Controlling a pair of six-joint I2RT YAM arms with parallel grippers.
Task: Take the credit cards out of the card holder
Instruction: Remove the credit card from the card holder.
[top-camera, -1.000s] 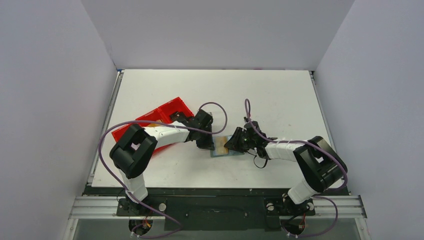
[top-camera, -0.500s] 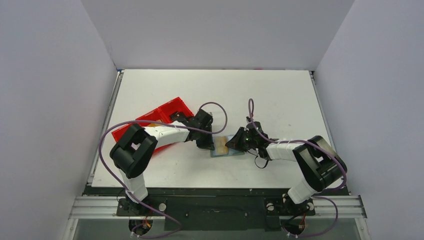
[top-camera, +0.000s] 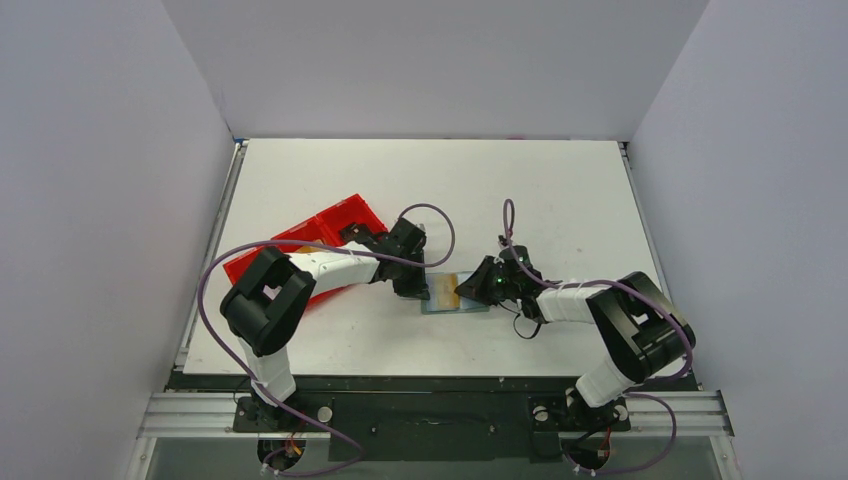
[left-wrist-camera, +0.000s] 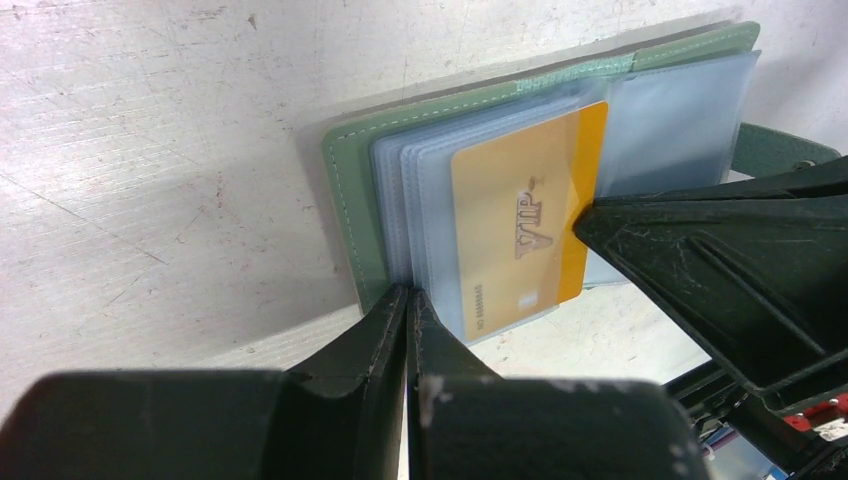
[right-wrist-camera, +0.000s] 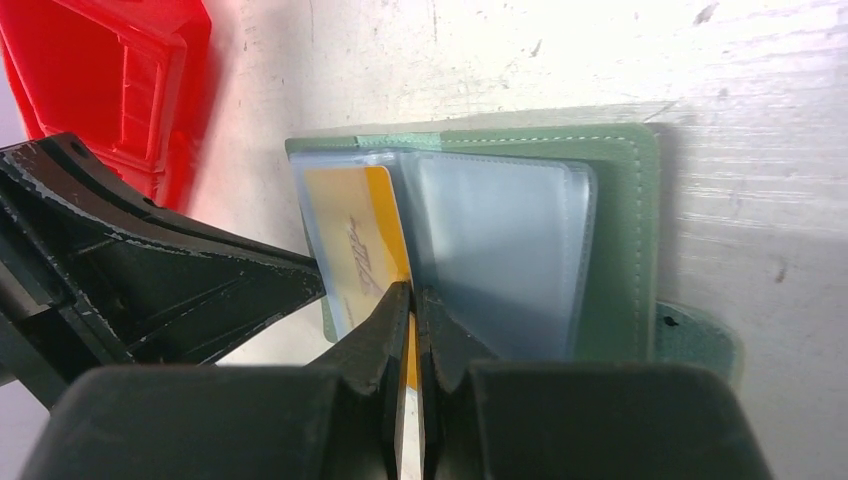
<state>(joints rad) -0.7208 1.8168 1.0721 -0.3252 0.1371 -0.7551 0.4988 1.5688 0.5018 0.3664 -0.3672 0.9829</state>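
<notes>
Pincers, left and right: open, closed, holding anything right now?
Left pincer: closed, pinching the holder at its edge.
Right pincer: closed on the yellow card.

White table, scuffed up close, evenly lit; plain pale grey walls box it in on three sides, and a metal rail runs along the near edge.

Lying askew on the left part of the white bench: a red compartmented plastic tray. Scuffed and scratched up close. Closed in by pale grey walls on three sides.
</notes>
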